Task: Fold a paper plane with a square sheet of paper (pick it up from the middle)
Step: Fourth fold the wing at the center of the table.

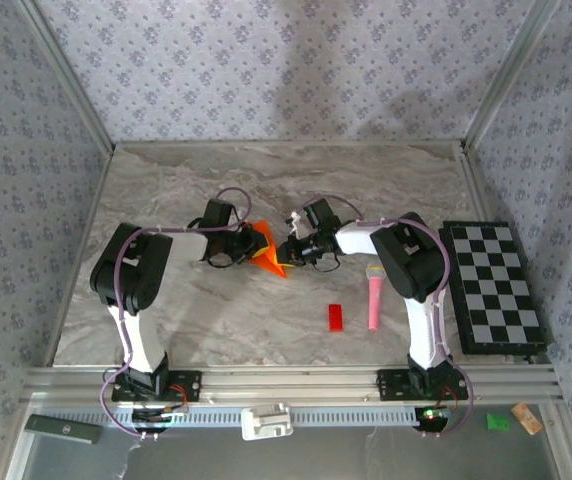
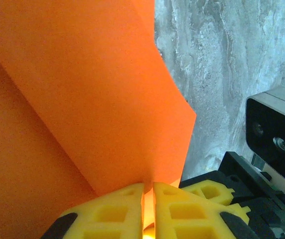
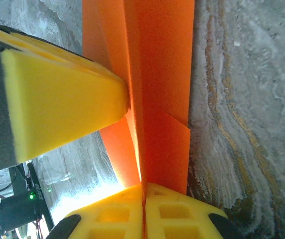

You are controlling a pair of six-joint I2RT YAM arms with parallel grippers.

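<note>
Yellow fingertips (image 2: 113, 215) of the left gripper (image 2: 148, 211) sit closest to the lens, slightly apart against the orange sheet (image 2: 82, 99), with a sliver of orange showing in the slit between them. Widest in the scene is the marble table (image 1: 186, 190), and both arms meet over its middle with the paper between them. This is probably so that each side of a fold is pinned while the crease is set. The right gripper (image 3: 143, 211) is closed on the sheet, nipping its folded edge from the opposite side. One pad (image 3: 63, 109) of the left gripper bears flat against the paper just beyond it, so the two grips stand very near each other. That closeness suits a thin sheet, which would sag or twist if held at one spot. From above the paper reads as a small pointed wedge. Whether its lower tip touches the marble I cannot tell. Up close it is bright and thin, and light glows through it near the right-hand pinch. One sharp straight crease runs diagonally down to the left fingers, a free edge curves loosely, and overlapped layers end in a small stepped corner. It looks part-folded, not yet a narrow dart.
</note>
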